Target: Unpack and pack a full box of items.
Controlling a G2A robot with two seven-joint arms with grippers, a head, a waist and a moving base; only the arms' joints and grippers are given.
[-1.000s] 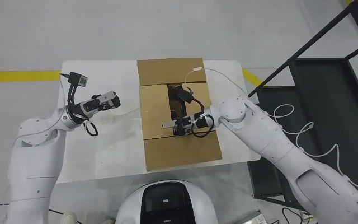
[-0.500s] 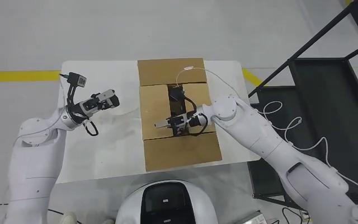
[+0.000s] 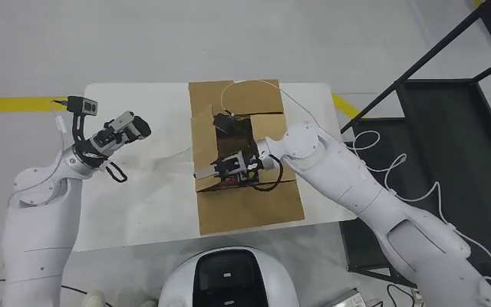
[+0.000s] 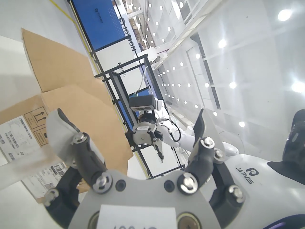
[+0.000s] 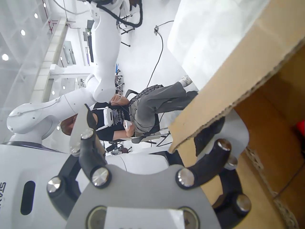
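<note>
A brown cardboard box (image 3: pixel 245 203) stands in the middle of the white table (image 3: pixel 146 199), its top partly unfolded. My right gripper (image 3: pixel 211 169) is low over the box opening, open, at the raised left flap (image 3: pixel 203 142). In the right wrist view the flap's torn edge (image 5: pixel 238 77) runs between the fingers of the right gripper (image 5: pixel 147 129) and covers one fingertip. Something red (image 5: pixel 300 129) lies deep inside the box. My left gripper (image 3: pixel 143 124) hangs open and empty above the table, left of the box. In the left wrist view that gripper (image 4: pixel 128 129) faces the box's labelled side (image 4: pixel 26 129).
A black metal rack (image 3: pixel 430 123) stands beside the table's right edge. A thin white cable (image 3: pixel 253 84) loops over the box's far flap. Bare table surface lies to the left of the box and along the front edge.
My right gripper has slid left across the box opening, and the left flap now stands raised. My left gripper has drawn back, up and away from the box.
</note>
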